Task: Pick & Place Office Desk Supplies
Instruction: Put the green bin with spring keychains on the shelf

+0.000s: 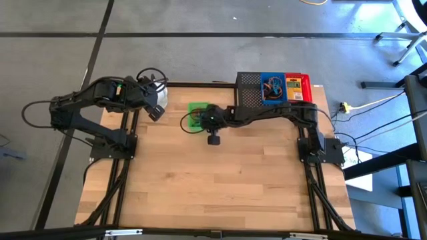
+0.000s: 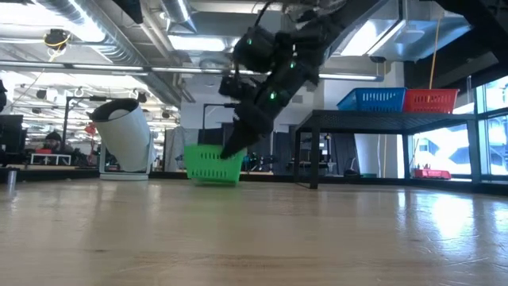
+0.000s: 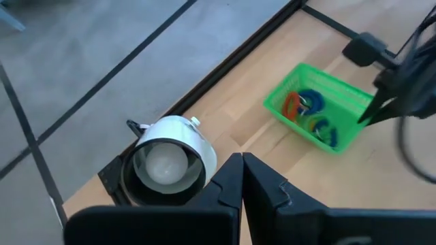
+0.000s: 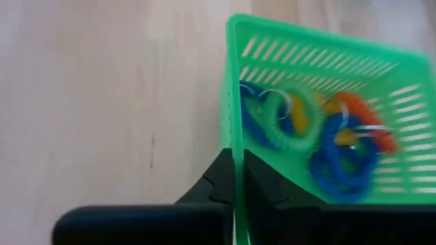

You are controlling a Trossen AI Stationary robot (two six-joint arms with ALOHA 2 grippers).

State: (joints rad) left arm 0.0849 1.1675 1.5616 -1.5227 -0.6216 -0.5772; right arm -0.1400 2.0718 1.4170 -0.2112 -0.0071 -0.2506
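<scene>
A green tray (image 1: 195,107) with coloured coil loops (image 4: 320,129) inside stands near the table's far edge. My right gripper (image 4: 235,173) is shut on the tray's wall, and the low view shows it reaching down to the tray (image 2: 210,164). My left gripper (image 3: 242,167) is shut and empty. It hovers beside a white cup-like object (image 3: 167,160) at the far left. A blue tray (image 1: 272,87), a yellow box (image 1: 293,87) and a red tray (image 1: 305,87) sit on the black mesh rack (image 1: 248,90). My right gripper pinches one side wall of the green tray at its rim (image 4: 232,146), one finger inside and one outside. The fingers slant down from above and from the table's right (image 2: 236,147). The tray's bottom sits at table level, slightly tilted; whether it is lifted clear I cannot tell.
The white cup-like object (image 1: 159,93) stands at the far left corner, close to the left gripper (image 1: 155,110). The black mesh rack fills the far right. The bare wooden table (image 1: 220,180) stretches across the middle and near side.
</scene>
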